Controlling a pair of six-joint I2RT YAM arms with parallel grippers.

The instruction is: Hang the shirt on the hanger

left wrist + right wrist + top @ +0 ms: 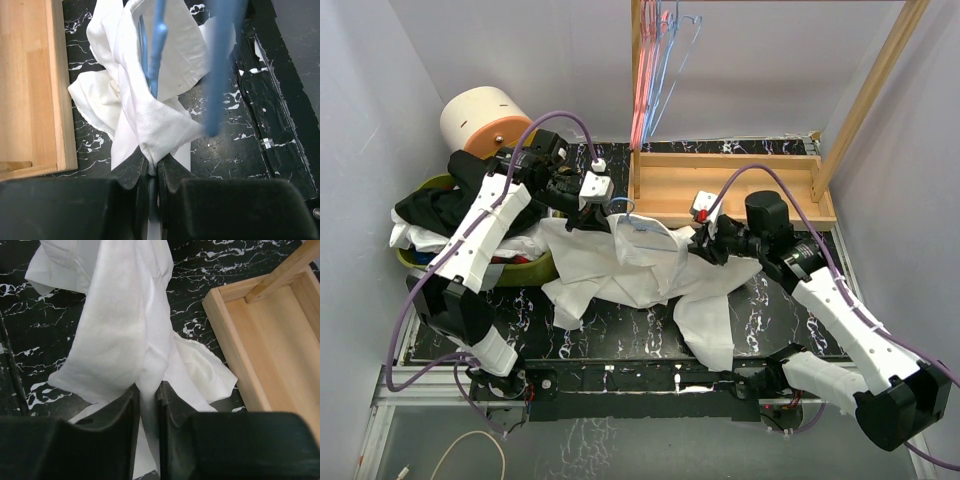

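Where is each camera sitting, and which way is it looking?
Top external: high behind the arms, looking down at the table; both arms, the left gripper and the right gripper show.
Left wrist: on the left arm, looking past its fingers at the shirt and the hanger.
Right wrist: on the right arm, looking past its fingers at pinched cloth.
Shared: all see the shirt; both wrist views see the wooden base.

Overhead shot is bright and even, soft diffuse light, only faint shadows on the bench. The shirt is nearly blown out there, and the walls lean outward at the frame edges. In the left wrist view the hanger is a blurry smear at upper right. The left tool and right tool along the bottom edges are near-black, with hardly any detail.
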